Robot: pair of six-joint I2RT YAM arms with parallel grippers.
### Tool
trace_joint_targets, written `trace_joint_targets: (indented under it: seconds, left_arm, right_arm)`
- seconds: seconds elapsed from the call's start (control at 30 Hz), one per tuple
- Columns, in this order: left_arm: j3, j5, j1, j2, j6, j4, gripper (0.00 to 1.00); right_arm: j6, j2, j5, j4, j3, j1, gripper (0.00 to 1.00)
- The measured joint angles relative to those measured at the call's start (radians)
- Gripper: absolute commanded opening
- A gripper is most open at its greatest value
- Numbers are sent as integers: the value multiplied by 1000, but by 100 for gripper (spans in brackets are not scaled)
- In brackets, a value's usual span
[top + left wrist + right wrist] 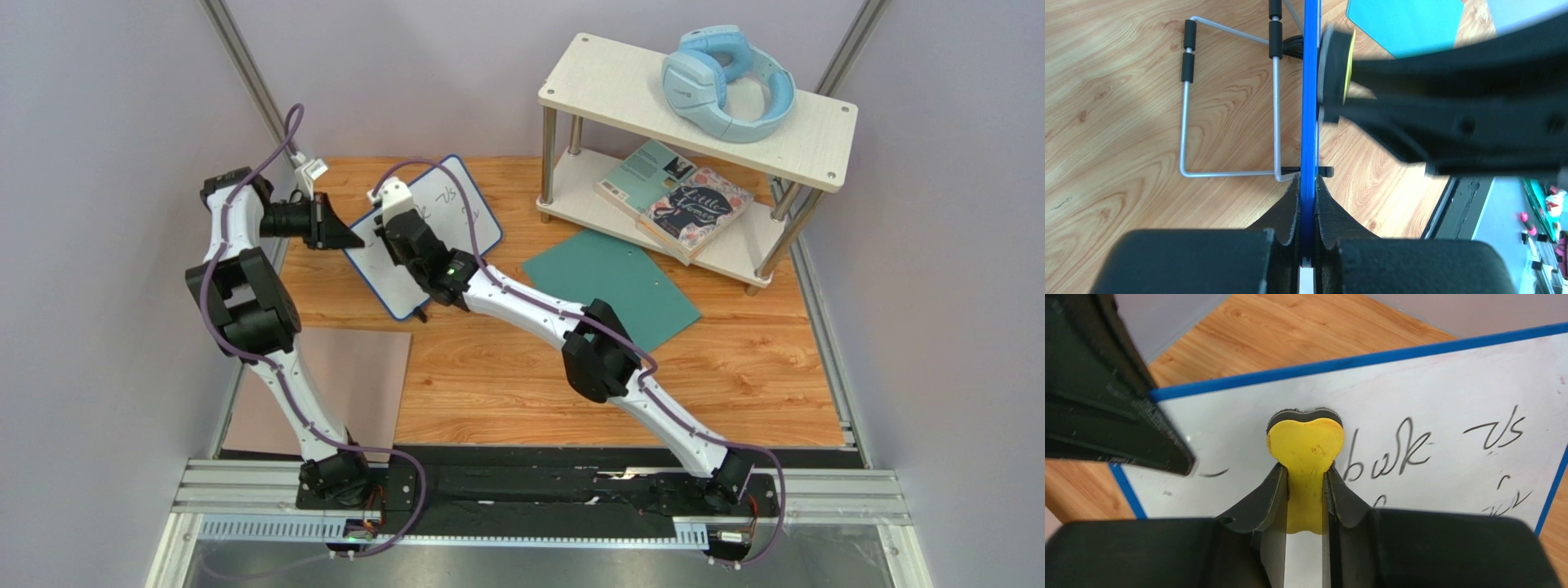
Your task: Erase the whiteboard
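Two end effectors engaged, I note: left end effector (1308,184) clenched on the blue rim of the whiteboard (466,208); right end effector (1306,481) grasping a yellow eraser (1306,441) against its written face. Board stands tilted, far-left worktop (515,380)

Whiteboard (472,214) handwriting too small to read from above, board partly covered by right gripper (1305,478); edge-on in left wrist view, face hidden; yellow eraser (1305,444) tail buried between fingers; left gripper (1112,410) blurred, cropped
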Motion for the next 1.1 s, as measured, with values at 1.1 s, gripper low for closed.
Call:
trace_joint_targets:
  seconds: [1.1]
  left_arm:
    - [6,0,0,0,9,8,0]
  right_arm:
    - [-155,21,7,-75,19,65,0]
